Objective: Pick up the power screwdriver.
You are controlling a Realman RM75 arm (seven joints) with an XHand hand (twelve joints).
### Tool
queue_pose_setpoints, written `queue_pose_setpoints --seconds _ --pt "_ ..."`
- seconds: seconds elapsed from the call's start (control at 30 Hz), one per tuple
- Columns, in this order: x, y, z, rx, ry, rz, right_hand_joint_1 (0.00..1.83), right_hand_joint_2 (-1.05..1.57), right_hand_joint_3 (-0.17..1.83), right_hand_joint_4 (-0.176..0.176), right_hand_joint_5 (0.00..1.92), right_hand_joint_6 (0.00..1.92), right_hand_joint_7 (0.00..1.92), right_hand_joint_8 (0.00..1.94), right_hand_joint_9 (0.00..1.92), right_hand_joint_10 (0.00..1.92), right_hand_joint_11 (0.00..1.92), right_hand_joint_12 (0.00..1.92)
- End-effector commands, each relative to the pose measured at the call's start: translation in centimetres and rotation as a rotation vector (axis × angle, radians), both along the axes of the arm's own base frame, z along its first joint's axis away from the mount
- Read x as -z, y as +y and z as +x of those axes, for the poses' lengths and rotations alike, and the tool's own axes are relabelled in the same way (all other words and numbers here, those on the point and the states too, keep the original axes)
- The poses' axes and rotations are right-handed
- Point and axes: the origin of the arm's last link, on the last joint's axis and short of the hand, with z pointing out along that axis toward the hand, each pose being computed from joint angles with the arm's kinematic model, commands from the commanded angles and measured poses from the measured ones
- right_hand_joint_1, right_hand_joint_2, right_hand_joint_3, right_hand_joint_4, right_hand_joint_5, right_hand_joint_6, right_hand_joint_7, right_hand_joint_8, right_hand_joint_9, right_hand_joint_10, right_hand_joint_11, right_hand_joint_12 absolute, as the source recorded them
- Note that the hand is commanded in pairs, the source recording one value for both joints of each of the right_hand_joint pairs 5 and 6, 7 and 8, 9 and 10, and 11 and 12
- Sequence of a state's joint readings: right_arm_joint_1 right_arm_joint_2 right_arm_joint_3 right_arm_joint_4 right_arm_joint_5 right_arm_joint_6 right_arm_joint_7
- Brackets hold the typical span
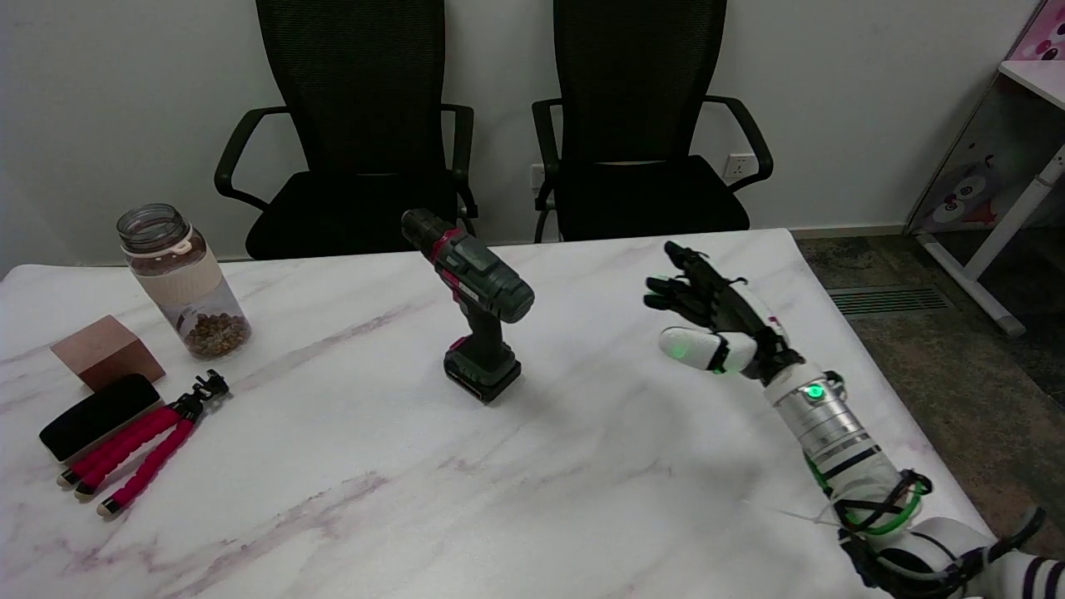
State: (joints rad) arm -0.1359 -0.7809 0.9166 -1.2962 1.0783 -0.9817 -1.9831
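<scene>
The power screwdriver (478, 304) stands upright on its battery base at the centre of the frame, on the tabletop (349, 491), its chuck pointing toward the upper left. The robot hand (715, 320) hangs at right of centre, well apart from the tool, empty, with its fingers spread wide and aimed toward the tool.

The step in hand looks like the approach. To do it well, the robot hand should probably travel leftward at the height of the grip, the narrow neck between motor housing and battery block, and keep wide until the handle sits between thumb and fingers. Closing on the neck rather than the bulky body likely gives the firmest wrap. A sideways nudge before closing could tip the tool, since it balances on a small foot and carries its weight high.

The tool is dark green-black moulded plastic with red accents and a ridged, cylindrical chuck; the base is a squat block. The tabletop is glossy white marble-pattern with faint purple veins, probably slippery. At the left of the frame sit a clear jar (181, 283) holding brown pellets, a wooden block (106, 351), a black case (98, 415) and a small tripod (141, 453) with red segmented legs.
</scene>
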Motion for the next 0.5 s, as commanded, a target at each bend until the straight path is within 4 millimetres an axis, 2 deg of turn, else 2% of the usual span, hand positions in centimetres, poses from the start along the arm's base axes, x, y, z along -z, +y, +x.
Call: queue_pose_setpoints --seconds 0.03,0.33,0.5 --pt "10.3 -4.9 -0.5 -0.054 -0.061 0.191 0.85 0.02 0.6 -0.111 0.0 0.0 0.0 0.0 0.35 0.35 0.44 0.44" --pt "12.0 -6.9 -1.4 -0.049 -0.053 0.2 0.86 -0.04 0.63 -0.09 0.0 0.0 0.0 0.0 0.32 0.32 0.4 0.4" --pt "13.2 -7.8 -2.5 -0.031 -0.073 0.174 0.85 -0.11 0.65 -0.074 0.0 0.0 0.0 0.0 0.3 0.3 0.35 0.35"
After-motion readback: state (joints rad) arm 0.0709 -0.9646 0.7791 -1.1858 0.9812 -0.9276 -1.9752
